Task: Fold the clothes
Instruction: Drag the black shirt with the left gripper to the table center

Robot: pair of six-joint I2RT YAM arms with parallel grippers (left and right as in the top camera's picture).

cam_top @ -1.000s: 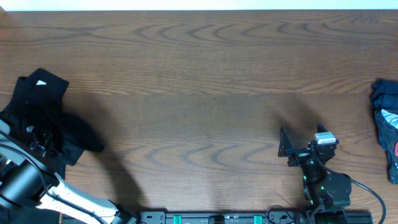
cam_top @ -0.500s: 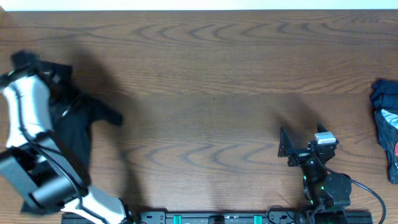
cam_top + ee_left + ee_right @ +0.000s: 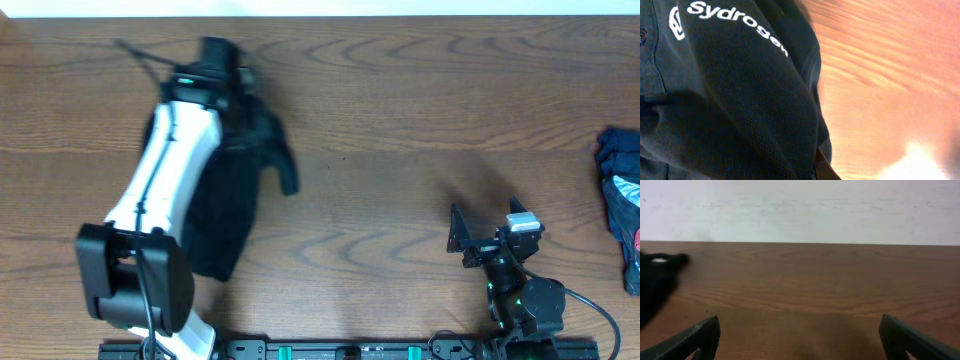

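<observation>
One black short-sleeved collared top of soft fabric [image 3: 235,190] hangs from my left gripper [image 3: 222,70], around 10 o'clock on the brown wood-grain worktop [image 3: 400,100]. The left gripper is pressed together, pinching the top near its upper end. The fabric drapes down beneath the white arm [image 3: 165,170], with one sleeve sticking out toward 3 o'clock. I can't tell whether the hem touches the worktop. In the left wrist view, mesh fabric fills most of the frame, with white logo lettering [image 3: 737,22] on it. The right gripper [image 3: 485,235] sits at 5 o'clock with jaws spread wide, holding nothing, well apart from the top. A dark blue bundle with red and grey-white patches [image 3: 622,200] lies at the 3 o'clock edge.
</observation>
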